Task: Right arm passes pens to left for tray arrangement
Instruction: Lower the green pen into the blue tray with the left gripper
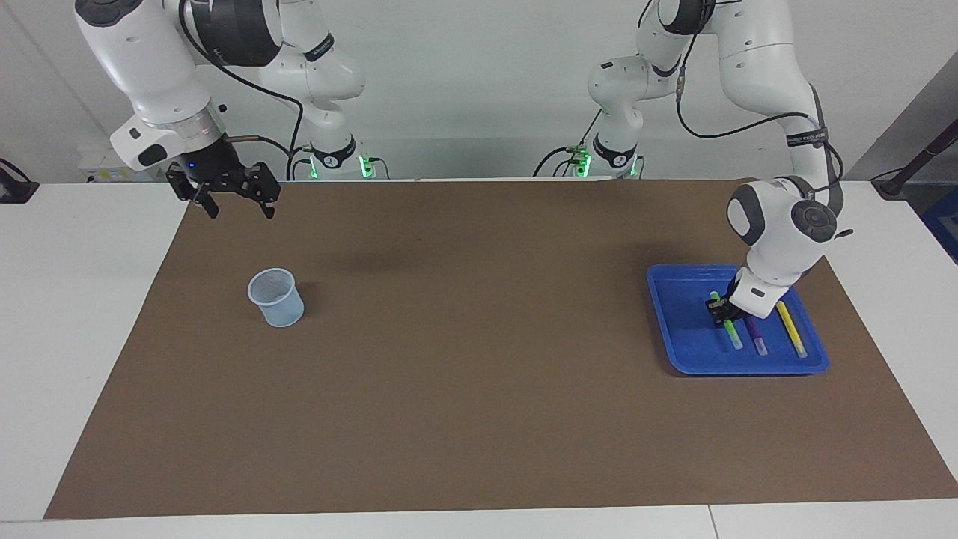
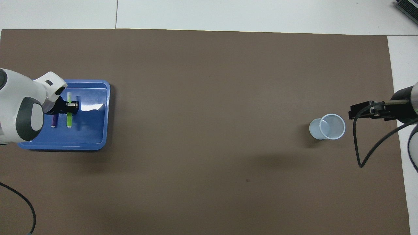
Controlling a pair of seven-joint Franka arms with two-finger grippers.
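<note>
Two fingers of the left gripper point(image 1: 723, 313) are pressed together on the green pen point(image 1: 727, 323), low inside the blue tray point(image 1: 677, 329). That gripper reaches down into the tray from the left arm point(image 1: 778, 239), whose white wrist hangs over the tray's rim on the robots' side. Beside the green pen lies the purple pen point(image 1: 756, 335), and next to that, toward the left arm's end of the table, the yellow pen point(image 1: 791, 328); all three run roughly side by side on the tray floor. From overhead, the yellow pen is hidden under the arm. The tray sits on the brown mat point(image 1: 479, 359) at the left arm's end of the table. At the right arm's end, the right gripper point(image 1: 236, 208) hangs in the air with its jaws spread wide and nothing between them, over the mat near its side edge; this arm waits. A pale-blue cup point(image 1: 276, 298) stands upright on the mat near it.
</note>
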